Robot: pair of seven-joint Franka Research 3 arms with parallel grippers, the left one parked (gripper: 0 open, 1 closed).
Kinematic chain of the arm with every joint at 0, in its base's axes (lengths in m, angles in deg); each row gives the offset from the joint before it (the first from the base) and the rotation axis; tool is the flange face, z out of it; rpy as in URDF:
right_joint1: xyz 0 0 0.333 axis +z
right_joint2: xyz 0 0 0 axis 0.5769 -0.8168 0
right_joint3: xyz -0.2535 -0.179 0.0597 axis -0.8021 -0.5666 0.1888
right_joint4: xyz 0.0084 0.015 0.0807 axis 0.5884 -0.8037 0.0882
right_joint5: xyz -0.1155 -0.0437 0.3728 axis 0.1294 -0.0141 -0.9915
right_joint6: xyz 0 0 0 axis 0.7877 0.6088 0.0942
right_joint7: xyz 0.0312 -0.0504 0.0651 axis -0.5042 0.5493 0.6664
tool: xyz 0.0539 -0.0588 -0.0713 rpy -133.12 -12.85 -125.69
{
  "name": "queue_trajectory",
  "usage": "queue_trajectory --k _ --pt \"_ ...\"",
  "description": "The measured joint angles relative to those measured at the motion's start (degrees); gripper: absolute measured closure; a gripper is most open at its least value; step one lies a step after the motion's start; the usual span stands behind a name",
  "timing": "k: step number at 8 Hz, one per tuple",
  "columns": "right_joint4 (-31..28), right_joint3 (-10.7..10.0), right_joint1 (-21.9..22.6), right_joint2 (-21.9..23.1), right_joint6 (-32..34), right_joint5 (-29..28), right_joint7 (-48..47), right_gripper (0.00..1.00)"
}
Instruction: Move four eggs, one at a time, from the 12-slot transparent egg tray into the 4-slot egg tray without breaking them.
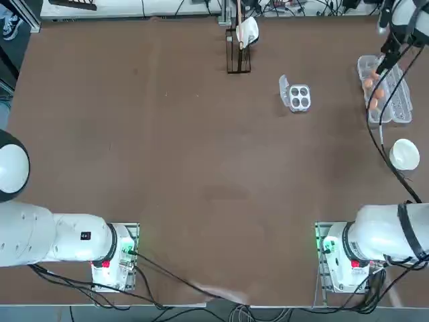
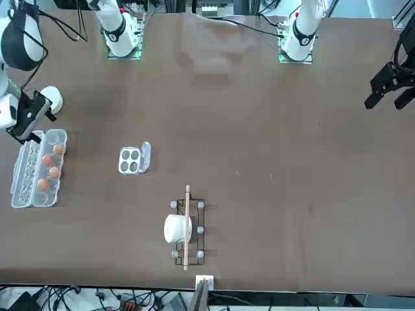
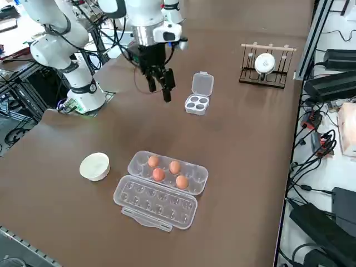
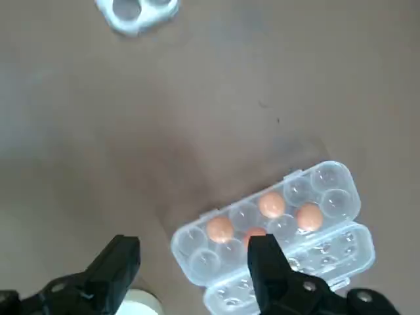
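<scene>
Bowl, white and round [image 1: 405, 154], sits on the brown table [image 1: 201, 147] toward the robot's right, nearest its base among the things laid out. Next out is the long clear egg carton [image 3: 192, 169], just beside the bowl but apart from it, its clear lid [image 3: 156, 202] folded open on the robot's right-hand side. All four brown-orange eggs [image 3: 174, 167] lie in its cups — two in each row, staggered rather than side by side. The right gripper [image 4: 195, 246] hangs raised above the table on the robot's right, its two black fingers wide apart with nothing between them; from the wrist, one fingertip overlaps the view of an egg and the carton's lid. Well apart from the long carton, to its left, the small four-cup carton [image 1: 299, 98] rests on the table, its little lid [image 1: 284, 87] open on the side facing away from the long one. Farthest off, near the table's far edge, stands a dark wire rack [image 3: 282, 69] with a pale wooden bar [image 3: 269, 47] along the top — a white round piece [image 3: 265, 63] is on it.
</scene>
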Motion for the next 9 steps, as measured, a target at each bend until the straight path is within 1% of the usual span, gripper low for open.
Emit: queue_trajectory --k 1,2,5,7,9 --pt "-1.3 -0.4 -2.2 -0.6 -2.3 0.0 5.1 0.0" --pt "-2.0 -0.6 -4.1 -2.5 -3.9 0.0 8.0 0.0" --pt "-2.5 -0.6 -8.2 -11.6 -13.5 0.0 18.9 0.01" --pt "-2.3 -0.6 -9.1 -15.5 -17.4 0.0 22.7 0.03" --pt "-2.3 -0.6 -9.2 -18.2 -20.0 0.0 23.5 0.03"
